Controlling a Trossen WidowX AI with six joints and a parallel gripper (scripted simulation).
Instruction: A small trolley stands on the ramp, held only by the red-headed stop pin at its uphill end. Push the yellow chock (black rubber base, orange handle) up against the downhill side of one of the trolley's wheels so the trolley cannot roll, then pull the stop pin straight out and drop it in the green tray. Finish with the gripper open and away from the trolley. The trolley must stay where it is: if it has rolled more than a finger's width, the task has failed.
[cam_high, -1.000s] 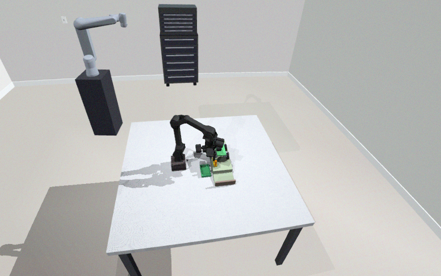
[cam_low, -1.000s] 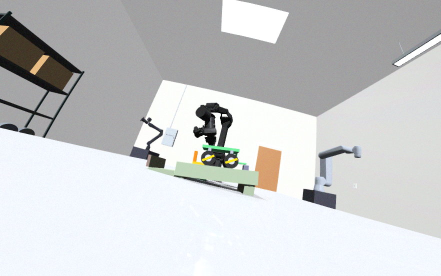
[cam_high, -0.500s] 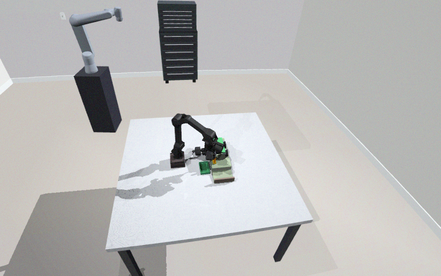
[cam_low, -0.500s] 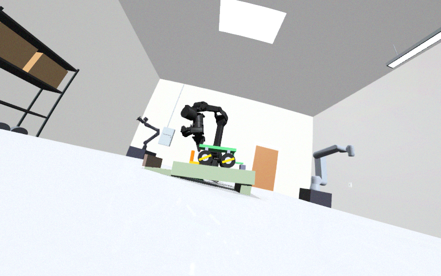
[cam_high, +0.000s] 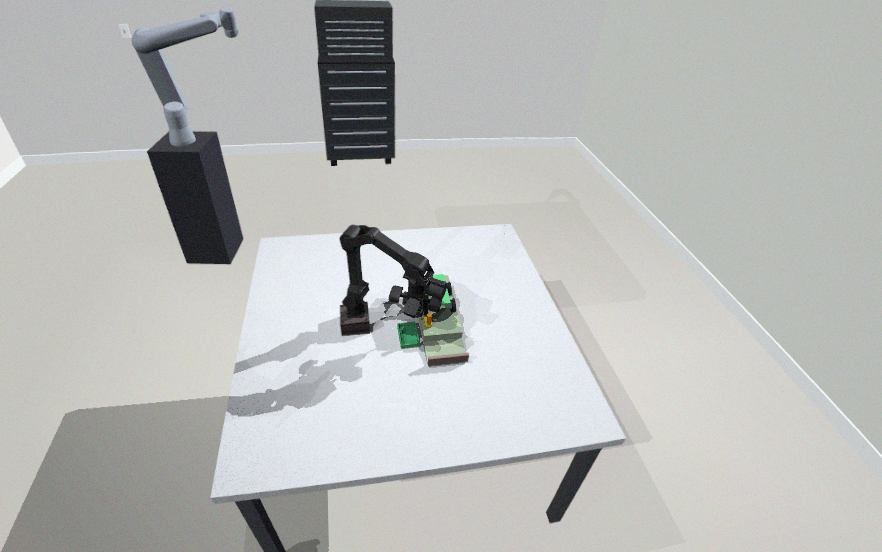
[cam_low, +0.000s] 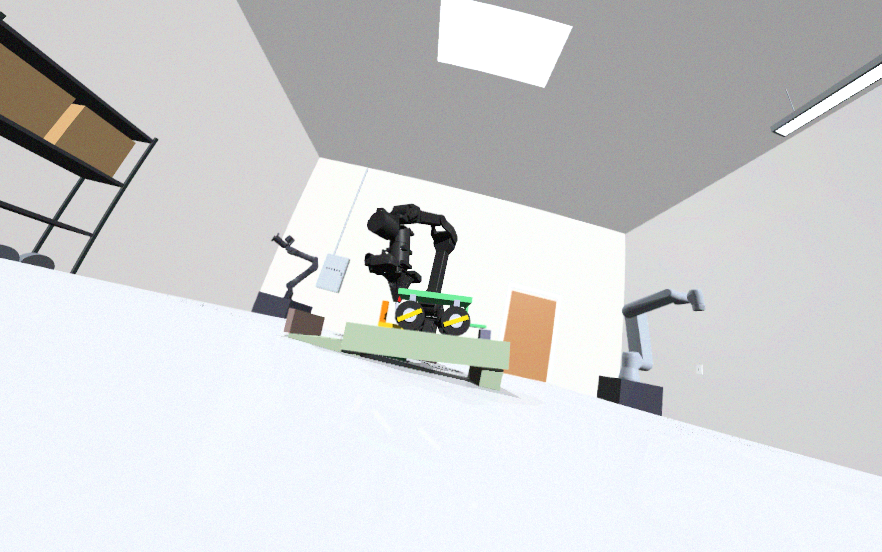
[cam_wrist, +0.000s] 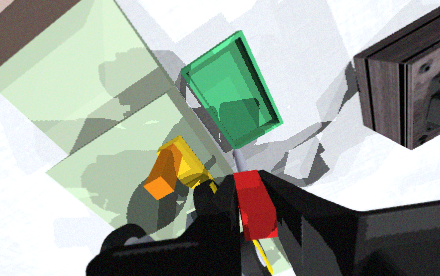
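Fingers are clamping the red-headed stop pin (cam_wrist: 256, 205) (cam_low: 399, 299) beside the trolley (cam_low: 434, 297) (cam_high: 442, 281), which is standing on the ramp (cam_high: 443, 348) (cam_low: 426, 345) (cam_wrist: 120, 115); the chock (cam_high: 427, 320) (cam_low: 384, 313) (cam_wrist: 167, 170) is resting near its wheel, and the green tray (cam_high: 409, 335) (cam_wrist: 230, 95) is lying beside the ramp.

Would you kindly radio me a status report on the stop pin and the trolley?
Jaws shut on red-headed stop pin. Trolley on ramp. Green tray not yet reached.
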